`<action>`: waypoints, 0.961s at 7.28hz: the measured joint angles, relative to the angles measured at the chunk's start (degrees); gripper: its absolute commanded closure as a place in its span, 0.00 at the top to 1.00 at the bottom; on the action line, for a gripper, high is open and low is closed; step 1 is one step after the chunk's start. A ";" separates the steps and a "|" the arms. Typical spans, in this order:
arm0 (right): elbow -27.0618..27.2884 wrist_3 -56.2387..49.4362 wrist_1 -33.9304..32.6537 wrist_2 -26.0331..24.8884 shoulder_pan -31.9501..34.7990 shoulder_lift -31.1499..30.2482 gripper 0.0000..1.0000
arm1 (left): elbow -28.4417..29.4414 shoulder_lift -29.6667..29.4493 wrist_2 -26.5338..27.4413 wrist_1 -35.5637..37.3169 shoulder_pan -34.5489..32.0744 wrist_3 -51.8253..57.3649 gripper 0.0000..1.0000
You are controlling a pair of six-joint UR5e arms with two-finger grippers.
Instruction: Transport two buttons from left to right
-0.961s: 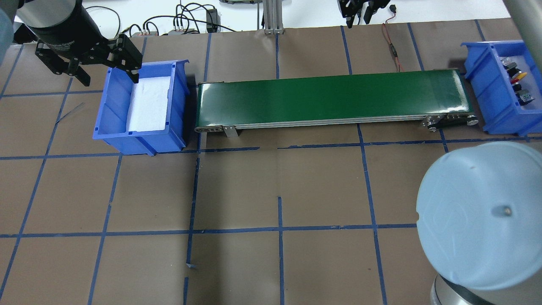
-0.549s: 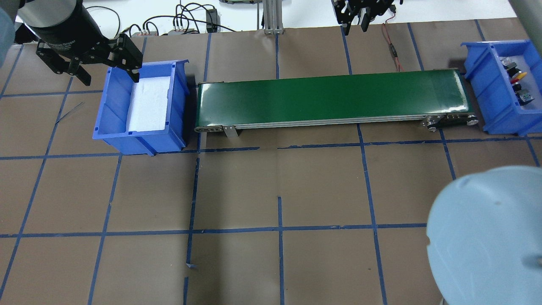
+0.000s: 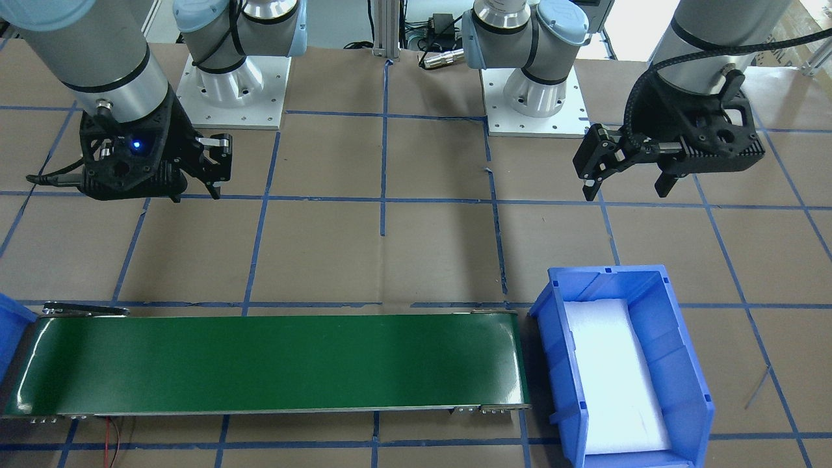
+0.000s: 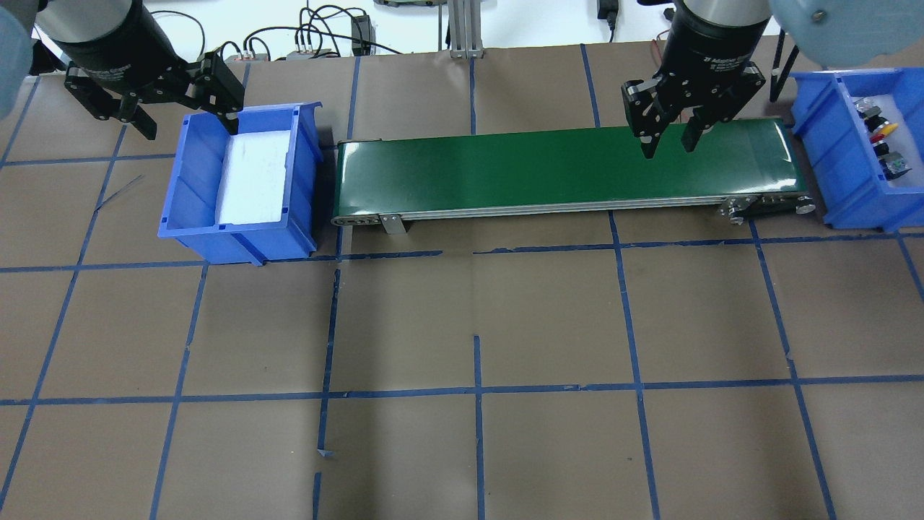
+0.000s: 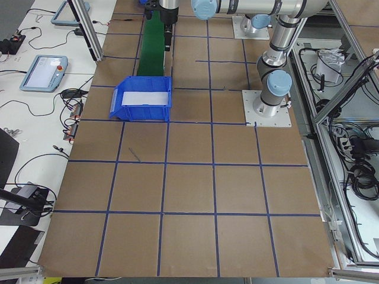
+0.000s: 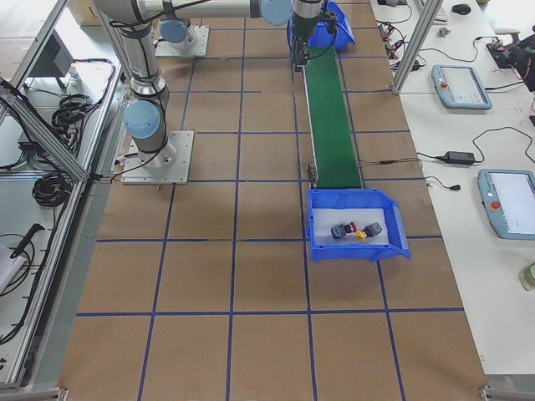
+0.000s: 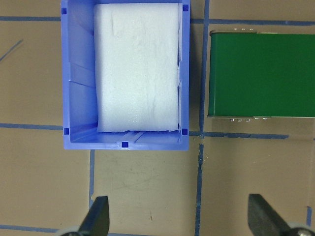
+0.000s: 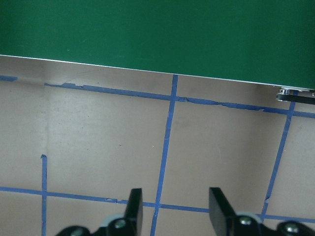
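The 2 buttons (image 4: 881, 134) lie in the right blue bin (image 4: 823, 141), the right gripper (image 4: 668, 148) hanging open and empty near the green belt (image 4: 541, 167) and the left gripper (image 3: 625, 192) spread wide near the foam-lined bin (image 4: 193, 184).

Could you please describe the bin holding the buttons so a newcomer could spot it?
Find the long green conveyor belt; a blue bin stands at each end. Yours is the right bin, on the robot's own right side. It holds the red- and yellow-capped buttons, whereas the left bin holds only a white foam pad.
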 measured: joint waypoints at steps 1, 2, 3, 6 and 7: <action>0.03 -0.17 0.94 0.06 -0.24 -0.76 1.00 | -0.01 -0.20 -0.15 0.37 -0.02 0.05 1.00; 0.03 -0.16 2.11 0.13 -0.36 -1.23 1.00 | -0.44 -0.16 -0.18 0.71 -0.11 0.16 1.00; 0.05 -0.17 2.63 0.12 -0.40 -1.65 1.00 | -0.90 -0.19 -0.16 0.87 -0.24 0.20 1.00; 0.19 -0.32 0.99 0.10 -1.03 -2.89 1.00 | -1.20 -0.31 0.05 0.91 -0.59 0.18 1.00; 0.43 -0.28 -0.31 0.01 -1.23 -2.96 1.00 | -1.24 -0.34 0.07 0.91 -0.62 0.17 1.00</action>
